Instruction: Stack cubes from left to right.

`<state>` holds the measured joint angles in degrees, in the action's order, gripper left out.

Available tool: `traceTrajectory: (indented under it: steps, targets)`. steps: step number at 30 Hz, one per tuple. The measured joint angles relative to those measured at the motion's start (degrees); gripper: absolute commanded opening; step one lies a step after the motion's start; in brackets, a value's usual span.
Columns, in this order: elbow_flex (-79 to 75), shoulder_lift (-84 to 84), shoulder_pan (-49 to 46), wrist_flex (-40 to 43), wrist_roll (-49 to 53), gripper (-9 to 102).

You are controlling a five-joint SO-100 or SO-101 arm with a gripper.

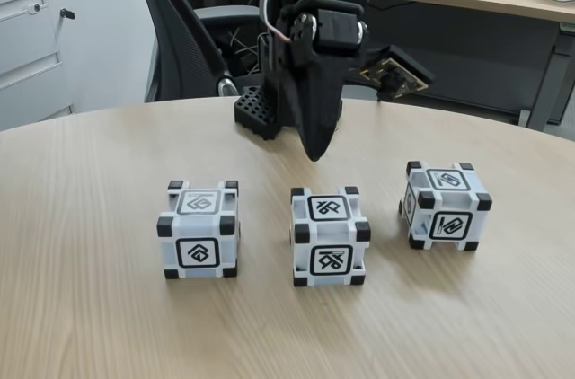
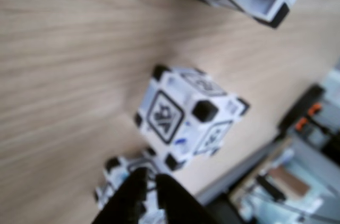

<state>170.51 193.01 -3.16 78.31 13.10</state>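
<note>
On the round light-wood table, going left to right in the fixed view, three alike white plastic cubes with black corner blocks and black-framed square symbols stood in a loose row, each apart from its neighbour, none stacked. The left cube sat squarely facing the camera. The middle cube stood a little nearer the front edge, also square-on. The right cube sat slightly further back and was turned a little, so that two side faces showed.

Behind the row, the black arm leaned down over the table, and its black gripper hung with its tip above the tabletop, behind the middle cube, not touching it. In the fixed view the fingers came together to one dark point; in the wrist view the gripper rose from the bottom edge with its two fingers close, only a narrow slit between them, and nothing was held. A black perforated block rested on the table just left of the arm's base, with a black office chair behind it.

The wrist view was blurred: one cube lay in mid-frame, another sat partly behind the fingertips, and a third was cut off at the top edge
</note>
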Motion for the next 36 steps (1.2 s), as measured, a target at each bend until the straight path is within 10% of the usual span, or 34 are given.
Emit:
traceTrajectory:
  steps: [26, 36]
  targets:
    - [0.0, -0.09, 0.0, 0.0, 0.09, 0]
    - [-18.63, -25.31, -0.09, 0.0, -6.42, 0]
